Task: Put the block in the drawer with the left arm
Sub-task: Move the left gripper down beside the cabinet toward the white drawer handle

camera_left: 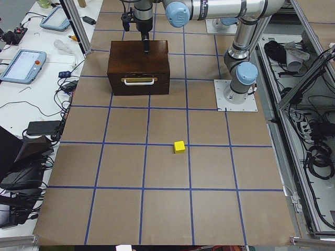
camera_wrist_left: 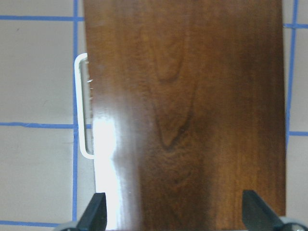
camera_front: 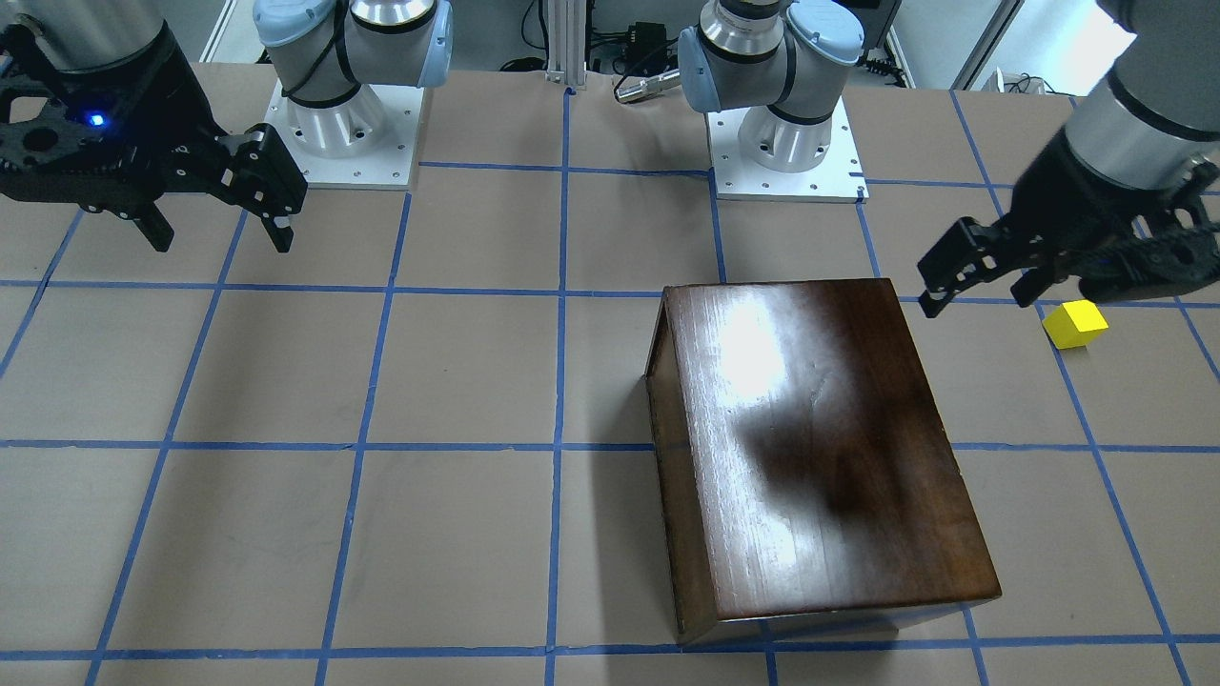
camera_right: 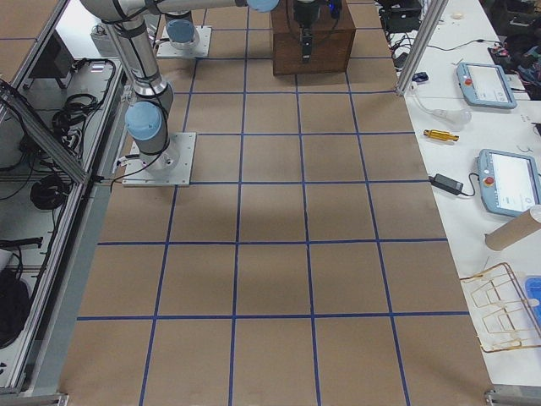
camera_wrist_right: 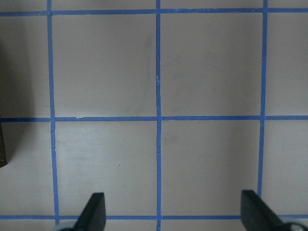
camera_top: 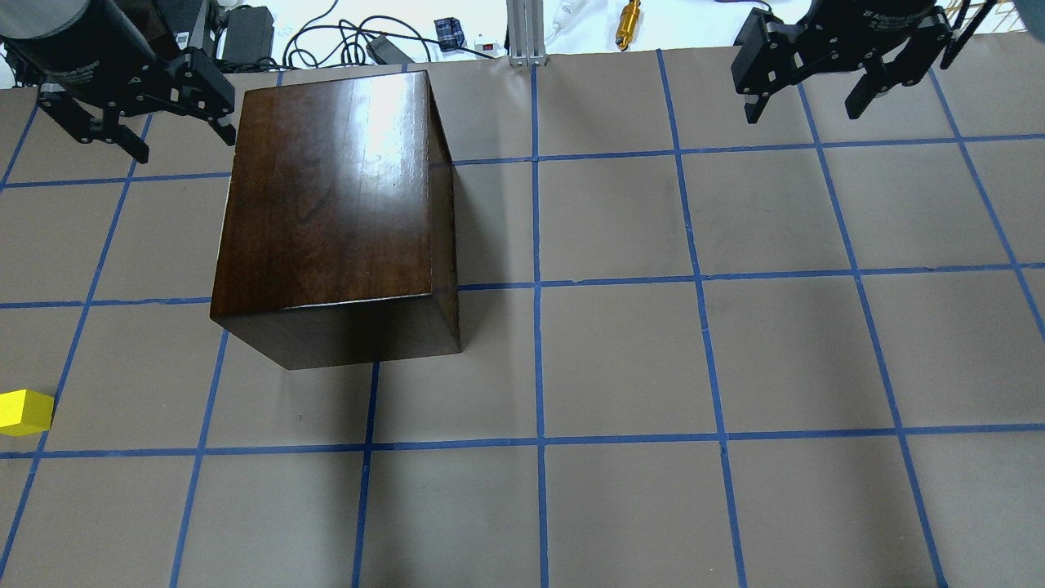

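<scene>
The yellow block (camera_top: 24,411) lies on the table at the far left, apart from the dark-brown wooden box (camera_top: 335,212); it also shows in the front view (camera_front: 1075,324) and the exterior left view (camera_left: 179,147). The drawer is shut in the box: only its dark front with the metal handle (camera_left: 138,80) shows, and the handle (camera_wrist_left: 83,106) pokes out past the box top in the left wrist view. My left gripper (camera_top: 184,140) is open and empty, high above the box top, with both fingertips (camera_wrist_left: 94,211) showing. My right gripper (camera_top: 802,113) is open and empty over bare table.
The table is brown paper with a blue tape grid (camera_top: 537,286). The two arm bases (camera_front: 786,143) stand at the robot's edge. Cables and small tools (camera_top: 629,16) lie beyond the far edge. Teach pendants (camera_left: 23,65) lie on side benches.
</scene>
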You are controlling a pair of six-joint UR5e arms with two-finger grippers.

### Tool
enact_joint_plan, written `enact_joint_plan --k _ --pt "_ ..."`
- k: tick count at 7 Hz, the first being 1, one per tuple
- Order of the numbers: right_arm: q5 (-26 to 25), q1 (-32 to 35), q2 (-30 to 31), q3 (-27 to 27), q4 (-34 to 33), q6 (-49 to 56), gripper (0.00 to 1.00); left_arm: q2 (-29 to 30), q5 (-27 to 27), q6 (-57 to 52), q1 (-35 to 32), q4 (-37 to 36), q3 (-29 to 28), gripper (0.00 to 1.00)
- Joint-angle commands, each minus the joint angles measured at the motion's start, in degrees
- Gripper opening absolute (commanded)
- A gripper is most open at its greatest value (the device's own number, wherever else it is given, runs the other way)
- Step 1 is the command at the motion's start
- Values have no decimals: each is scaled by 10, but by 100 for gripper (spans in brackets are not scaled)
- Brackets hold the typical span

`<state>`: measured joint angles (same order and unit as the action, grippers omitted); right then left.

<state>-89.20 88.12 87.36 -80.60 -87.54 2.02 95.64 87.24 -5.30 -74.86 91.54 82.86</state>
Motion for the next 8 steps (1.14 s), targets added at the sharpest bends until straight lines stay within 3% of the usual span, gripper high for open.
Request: enact_joint_plan --k 1,3,8 --pt "0 0 0 0 0 0 100 31 -19 -71 78 14 2 100" --pt "0 0 0 0 0 0 100 74 -41 -137 118 -19 15 100" --pt "1 0 0 0 0 0 100 147 -128 -171 122 -92 60 100"
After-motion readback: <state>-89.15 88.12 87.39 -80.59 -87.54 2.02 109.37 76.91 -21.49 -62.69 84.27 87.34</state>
